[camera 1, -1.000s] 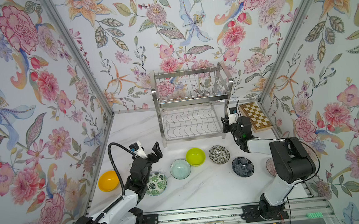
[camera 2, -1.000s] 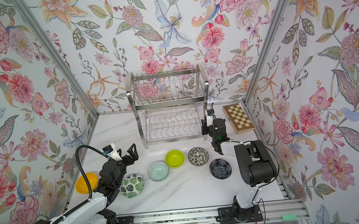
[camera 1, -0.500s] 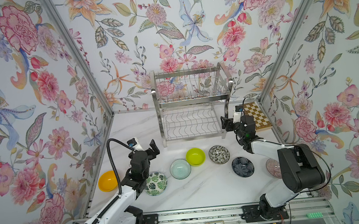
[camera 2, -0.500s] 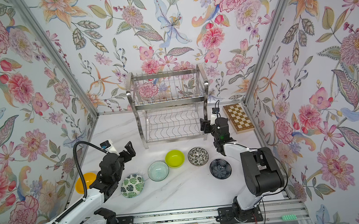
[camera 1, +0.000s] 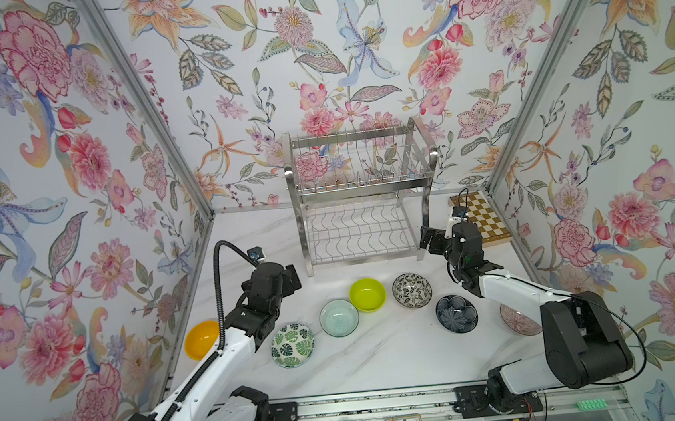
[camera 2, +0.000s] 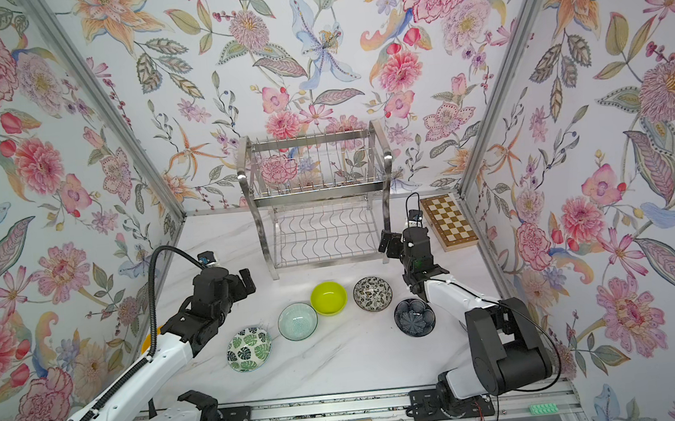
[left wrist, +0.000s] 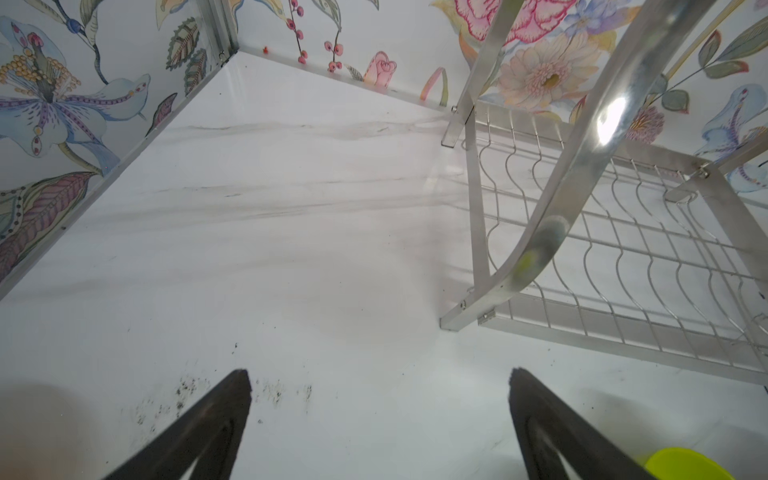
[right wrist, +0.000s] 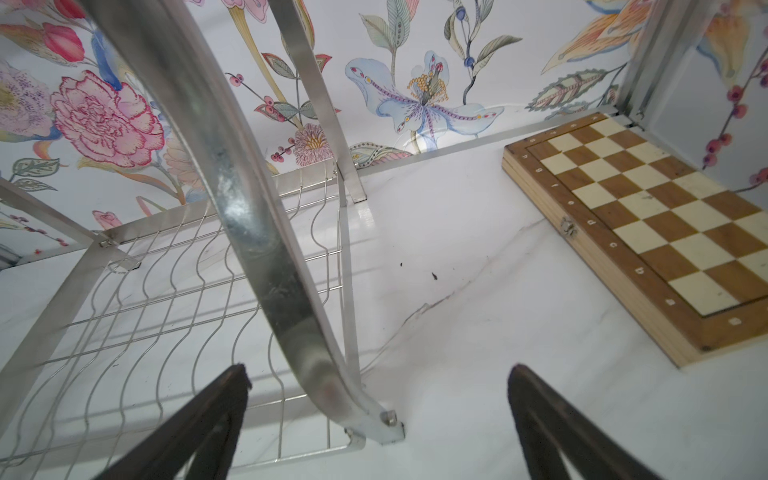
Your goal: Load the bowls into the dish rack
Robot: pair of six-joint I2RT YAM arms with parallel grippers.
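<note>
My left gripper and right gripper gape empty, the right so near the dish rack leg that swinging toward the bowls could shove it.

White links, black joints — left arm and right arm alike; ribbed black cable on the left.

The dish rack stands at the back middle of the table. The chessboard lies right of it, in the back right corner. Before the rack the bowls lie in a loose row from left to right. The leftmost bowl sits by the table's left edge, partly behind the left arm. The rightmost bowl seems to lie partly under the right arm. The right gripper hangs just beside the rack's front right leg.
</note>
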